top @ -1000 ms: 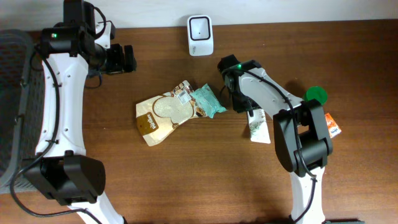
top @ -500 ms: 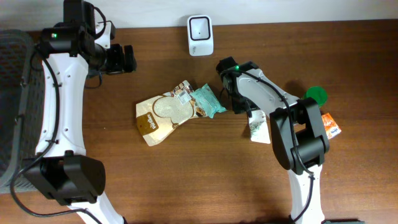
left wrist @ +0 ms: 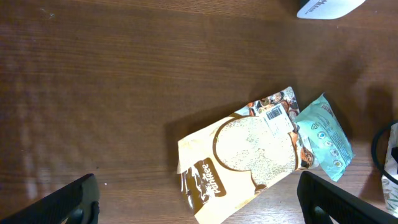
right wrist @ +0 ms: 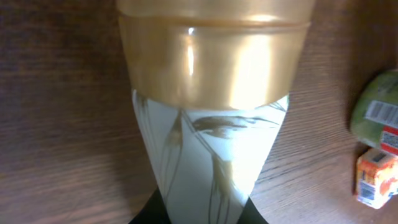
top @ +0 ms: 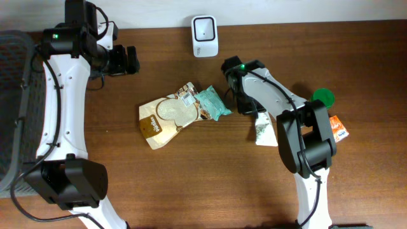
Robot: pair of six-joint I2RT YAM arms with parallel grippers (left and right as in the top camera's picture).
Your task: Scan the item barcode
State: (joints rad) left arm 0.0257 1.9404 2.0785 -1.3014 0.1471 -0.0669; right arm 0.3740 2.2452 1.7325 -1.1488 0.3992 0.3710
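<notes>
Right gripper [right wrist: 200, 214] jaws clenched on white tube [right wrist: 208, 155], crimped end. Lift clear of tabletop [top: 362, 70]; present barcode squarely to scanner [top: 205, 28]. Left gripper [top: 130, 59] jaws released.

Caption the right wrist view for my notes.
Right gripper pinches a white, gold-banded tube; green item and orange carton lie on the table at right.

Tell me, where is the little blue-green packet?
In the overhead view the teal packet lies near the middle of the table, against the right end of the beige coffee pouch and nearer the camera's bottom edge than the white scanner.
</notes>
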